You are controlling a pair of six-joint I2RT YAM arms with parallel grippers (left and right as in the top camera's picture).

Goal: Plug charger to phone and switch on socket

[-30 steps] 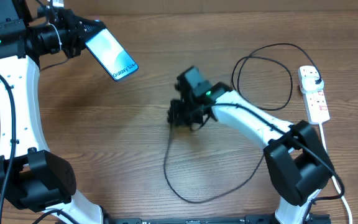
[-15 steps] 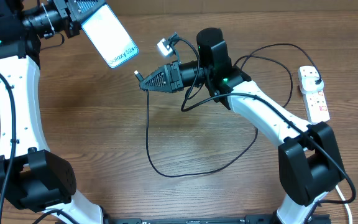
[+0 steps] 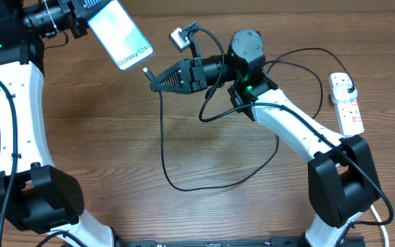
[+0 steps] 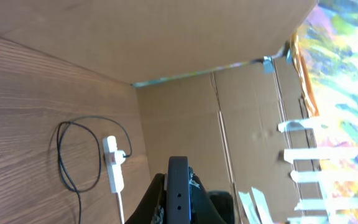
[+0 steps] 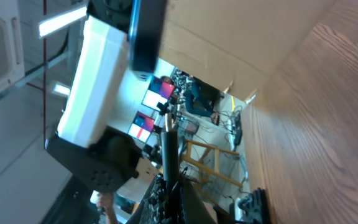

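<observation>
My left gripper (image 3: 81, 15) is shut on the phone (image 3: 118, 33) and holds it in the air at the back left, cyan screen up, "Galaxy" end toward the right arm. In the left wrist view the phone's dark edge (image 4: 179, 186) sits between my left gripper's (image 4: 179, 182) jaws. My right gripper (image 3: 158, 79) is shut on the charger's connector tip (image 3: 146, 71), just off the phone's lower end and apart from it. The black cable (image 3: 184, 186) hangs down and loops over the table to its plug (image 3: 348, 86) in the white socket (image 3: 349, 113). In the right wrist view the tip (image 5: 168, 146) stands out of my right gripper (image 5: 168, 180), below the phone (image 5: 148, 31).
The socket also shows in the left wrist view (image 4: 112, 168) beside a cable loop (image 4: 73, 155). The cable makes a second loop (image 3: 293, 75) left of the socket. Cardboard walls (image 4: 166, 37) stand behind the table. The white left arm (image 5: 95, 81) is close in front of the right wrist camera.
My right gripper has lifted off the table with the cable tip and moved left and back to the phone's lower end. My left gripper has raised the phone slightly.
</observation>
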